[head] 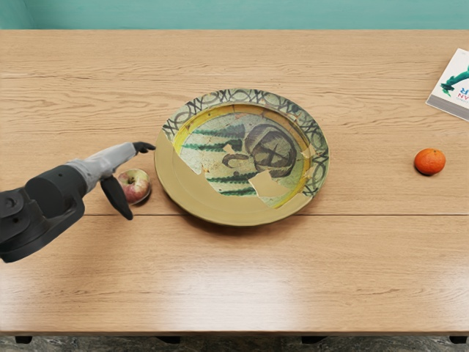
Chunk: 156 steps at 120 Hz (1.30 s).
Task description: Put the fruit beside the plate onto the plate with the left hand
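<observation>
Bright, even overhead light w/ soft shadows under plate [220, 213] & apple [135, 185]; render sharp edge to edge.

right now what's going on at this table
The left robot hand is at the apple, which lies on the table just left of the plate. Its fingers are spread either side of the fruit, not closed on it. The apple is not yet on the plate. An orange and a book lie far to the right. The right arm is out of view.
</observation>
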### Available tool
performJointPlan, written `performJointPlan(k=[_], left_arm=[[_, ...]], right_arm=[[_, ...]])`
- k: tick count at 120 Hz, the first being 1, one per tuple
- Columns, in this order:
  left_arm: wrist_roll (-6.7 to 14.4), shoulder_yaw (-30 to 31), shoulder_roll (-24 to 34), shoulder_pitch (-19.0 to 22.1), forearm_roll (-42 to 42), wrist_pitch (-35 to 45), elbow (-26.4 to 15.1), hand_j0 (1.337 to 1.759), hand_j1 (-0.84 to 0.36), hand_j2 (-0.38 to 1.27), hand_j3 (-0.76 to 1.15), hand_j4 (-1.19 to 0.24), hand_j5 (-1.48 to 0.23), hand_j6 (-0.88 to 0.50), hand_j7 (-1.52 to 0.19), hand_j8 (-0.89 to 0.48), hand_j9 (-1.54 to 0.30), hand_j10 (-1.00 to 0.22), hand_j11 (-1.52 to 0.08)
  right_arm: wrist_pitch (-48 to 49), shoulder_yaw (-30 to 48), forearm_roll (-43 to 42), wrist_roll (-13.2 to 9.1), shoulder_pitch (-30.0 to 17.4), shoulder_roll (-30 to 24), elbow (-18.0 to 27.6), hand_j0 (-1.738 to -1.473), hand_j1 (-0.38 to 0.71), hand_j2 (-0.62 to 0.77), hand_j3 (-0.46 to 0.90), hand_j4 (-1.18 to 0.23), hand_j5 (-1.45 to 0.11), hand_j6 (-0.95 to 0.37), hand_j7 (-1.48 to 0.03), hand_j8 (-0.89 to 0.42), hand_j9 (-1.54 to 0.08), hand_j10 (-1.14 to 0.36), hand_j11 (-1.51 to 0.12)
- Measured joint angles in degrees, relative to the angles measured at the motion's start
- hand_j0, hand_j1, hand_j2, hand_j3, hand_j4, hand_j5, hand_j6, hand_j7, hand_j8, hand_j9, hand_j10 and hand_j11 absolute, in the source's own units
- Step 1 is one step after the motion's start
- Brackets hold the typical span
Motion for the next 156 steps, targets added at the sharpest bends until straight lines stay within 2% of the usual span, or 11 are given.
performJointPlan(k=[34,44,71,156], left_arm=[[0.02,0.08,-0.58,1.11,-0.05,0.83,0.75,1.658,0.16,0.03,0.00,-0.15,-0.20,-0.16,-0.20,-0.16,-0.20,-0.16,-0.20],[0.06,0.09,-0.71,1.11,-0.02,0.96,0.94,1.658,0.14,0.04,0.00,-0.11,-0.30,-0.18,-0.23,-0.18,-0.23,-0.18,-0.23],[0.01,0.15,-0.61,1.28,-0.01,0.93,1.72,1.658,0.11,0.04,0.00,-0.18,-0.28,-0.21,-0.26,-0.20,-0.26,-0.20,-0.26],[0.00,0.20,-2.02,1.90,0.37,1.01,4.73,1.658,-0.04,0.07,0.00,-0.33,-0.42,-0.33,-0.42,-0.33,-0.42,-0.33,-0.42]], right_arm=[[-0.02,0.01,0.00,0.00,0.00,0.00,0.00,-1.658,-0.35,0.00,0.00,0.00,0.00,0.00,0.00,0.00,0.00,0.00,0.00],[-0.02,-0.01,0.00,0.00,0.00,0.00,0.00,-1.658,-0.35,0.00,0.00,0.00,0.00,0.00,0.00,0.00,0.00,0.00,0.00],[-0.03,0.00,0.00,0.00,0.00,0.00,0.00,-1.658,-0.35,0.00,0.00,0.00,0.00,0.00,0.00,0.00,0.00,0.00,0.00],[0.00,0.00,0.00,0.00,-0.01,0.00,0.00,-1.658,-0.35,0.00,0.00,0.00,0.00,0.00,0.00,0.00,0.00,0.00,0.00]])
